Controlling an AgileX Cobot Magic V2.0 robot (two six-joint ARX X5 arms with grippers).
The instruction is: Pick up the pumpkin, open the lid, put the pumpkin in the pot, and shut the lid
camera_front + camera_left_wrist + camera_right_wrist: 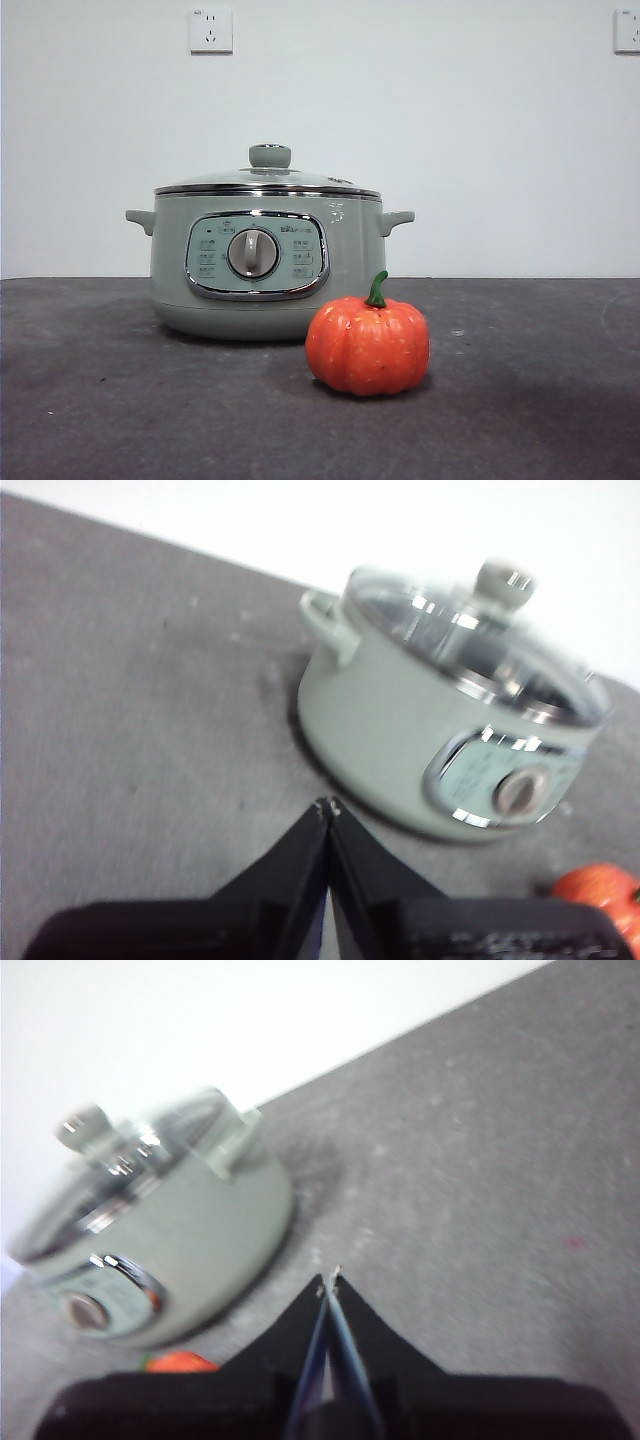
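From my console I see the dark grey table (90, 400) stretching across the front view, with a pale wall (450, 130) behind it carrying a white socket (210, 30) high up and part of another at the top right corner. The pot (262, 290) stands on the table left of centre, its chrome-framed control panel and grey dial (253, 253) facing the front camera, one small handle out to each side. The lid (268, 180) sits closed on the pot, steel rim flush all round, its sage-green knob (270, 156) upright on top. The pumpkin (367, 345) rests on the table in front of the pot's right side, nearer the camera and overlapping the pot's lower right edge in the front view, its green stem curving up. Neither arm shows in the front view. In the wrist views, my left gripper (328, 806) hangs above bare table short of the pot, jaws pressed together on nothing, and my right gripper (328, 1278) does the same on the other side, tips meeting, empty.
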